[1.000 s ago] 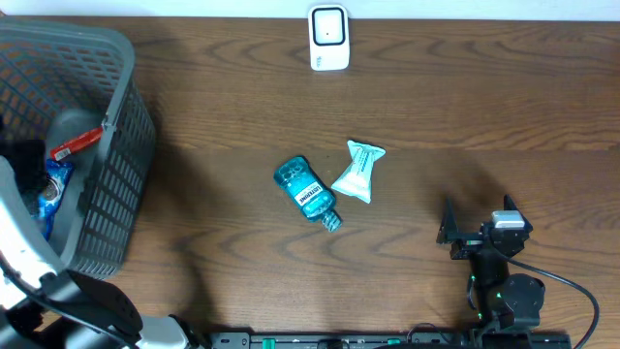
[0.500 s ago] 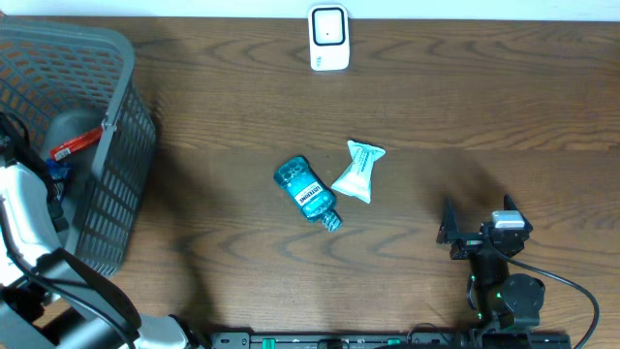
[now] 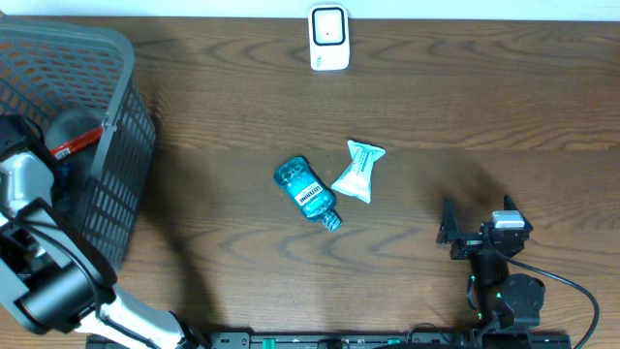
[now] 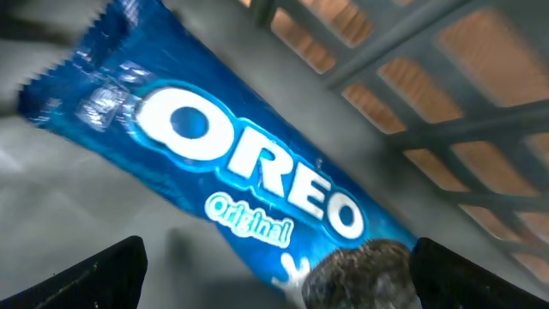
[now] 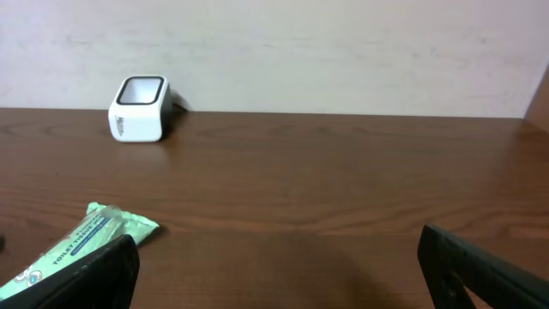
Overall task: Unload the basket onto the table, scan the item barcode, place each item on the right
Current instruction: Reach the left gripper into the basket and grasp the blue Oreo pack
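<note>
The step in hand looks like picking an item. The left gripper (image 4: 274,287) hangs inside the grey basket (image 3: 121,107), jaws spread wide and empty, straddling a blue Oreo packet (image 4: 249,172) on the basket floor beside the mesh wall. Next it should drop, close across the packet, lift it out and carry it to the white scanner (image 3: 328,37) at the far edge of the worktop (image 3: 484,116) (barcode side unseen). The basket also holds a red-labelled item (image 3: 76,142) and possibly something grey. The right gripper (image 5: 274,275) rests released, holding nothing.
</note>
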